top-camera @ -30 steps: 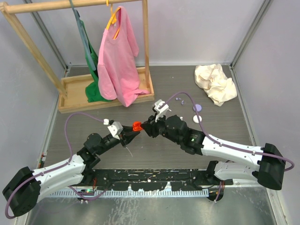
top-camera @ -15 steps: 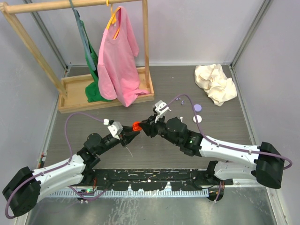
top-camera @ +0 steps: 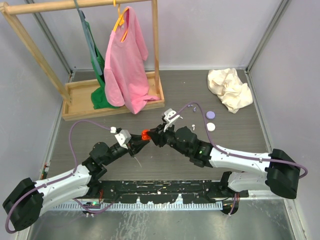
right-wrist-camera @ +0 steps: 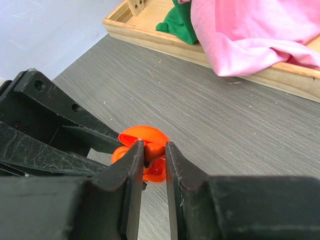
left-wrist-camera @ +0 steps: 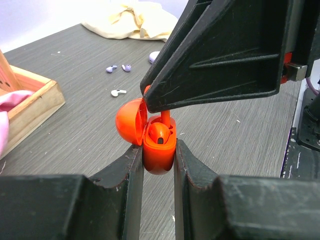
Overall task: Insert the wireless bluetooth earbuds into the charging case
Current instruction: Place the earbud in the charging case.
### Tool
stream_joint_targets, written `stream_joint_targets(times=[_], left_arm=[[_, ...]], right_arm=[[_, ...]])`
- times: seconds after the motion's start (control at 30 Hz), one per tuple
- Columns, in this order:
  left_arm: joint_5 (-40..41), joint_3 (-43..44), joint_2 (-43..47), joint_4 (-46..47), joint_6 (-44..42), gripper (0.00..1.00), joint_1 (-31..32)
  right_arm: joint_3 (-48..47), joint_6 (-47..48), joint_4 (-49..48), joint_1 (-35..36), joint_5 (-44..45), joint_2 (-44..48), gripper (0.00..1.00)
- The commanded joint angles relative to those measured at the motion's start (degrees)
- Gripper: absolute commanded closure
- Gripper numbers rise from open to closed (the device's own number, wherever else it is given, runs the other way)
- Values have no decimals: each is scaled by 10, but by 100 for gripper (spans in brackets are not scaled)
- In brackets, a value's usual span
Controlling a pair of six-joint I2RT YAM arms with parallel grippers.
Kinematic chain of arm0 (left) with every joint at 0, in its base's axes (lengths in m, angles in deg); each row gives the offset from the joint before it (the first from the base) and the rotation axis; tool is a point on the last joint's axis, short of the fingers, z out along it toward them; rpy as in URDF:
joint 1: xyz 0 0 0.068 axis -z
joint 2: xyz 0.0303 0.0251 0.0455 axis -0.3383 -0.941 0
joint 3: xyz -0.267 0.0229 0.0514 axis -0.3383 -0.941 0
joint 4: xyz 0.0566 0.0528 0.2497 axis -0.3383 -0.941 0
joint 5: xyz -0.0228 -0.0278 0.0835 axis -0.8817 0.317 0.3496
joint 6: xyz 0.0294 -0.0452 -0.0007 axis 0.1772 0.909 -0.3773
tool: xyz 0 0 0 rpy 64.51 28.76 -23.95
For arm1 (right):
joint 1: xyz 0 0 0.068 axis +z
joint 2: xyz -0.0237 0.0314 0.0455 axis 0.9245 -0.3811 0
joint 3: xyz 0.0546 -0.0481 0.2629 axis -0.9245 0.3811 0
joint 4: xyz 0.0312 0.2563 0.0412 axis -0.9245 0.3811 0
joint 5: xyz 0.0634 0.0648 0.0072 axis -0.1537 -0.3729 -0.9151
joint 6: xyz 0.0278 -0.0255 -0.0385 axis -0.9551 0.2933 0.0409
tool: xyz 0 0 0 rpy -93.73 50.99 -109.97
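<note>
Two arms meet tip to tip at mid-table in the top view. The left gripper (left-wrist-camera: 158, 150) is clenched on the base of the red case (left-wrist-camera: 131, 121), held off the table (top-camera: 170, 95) with its lid swung open toward the left of the left wrist frame. The right gripper (right-wrist-camera: 151, 150), reaching in from above, pinches a red earbud (left-wrist-camera: 160, 134) that sits in the case's open well. Two lilac earbuds (left-wrist-camera: 111, 68) and a white earbud (left-wrist-camera: 118, 92) lie loose on the grey surface at the upper left of that frame, well apart from the case. A lilac disc (top-camera: 210, 115) and a white disc (top-camera: 211, 127) lie right of centre in the top view. A cream cloth (top-camera: 229, 89) is bunched at upper right. A pink shirt (top-camera: 125, 60) hangs from a wooden rack (top-camera: 30, 42) at upper left.
</note>
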Motion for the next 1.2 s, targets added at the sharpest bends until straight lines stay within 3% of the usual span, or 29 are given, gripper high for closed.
stream_joint_targets(times=[0.0,0.27,0.6,0.8,1.17], left_arm=[[-4,6,7,51,6,100,-1],[2,6,10,52,8,100,-1],[2,6,7,52,7,100,-1],[-2,7,1,50,3,100,-1],[-21,10,-7,50,0,100,-1]], right_arm=[[2,-5,-49,8,-15,-6,74],[9,-5,-53,13,-21,0,71],[14,0,-43,14,-10,23,56],[-16,29,18,12,-10,45,43],[-98,60,148,-80,-226,51,31]])
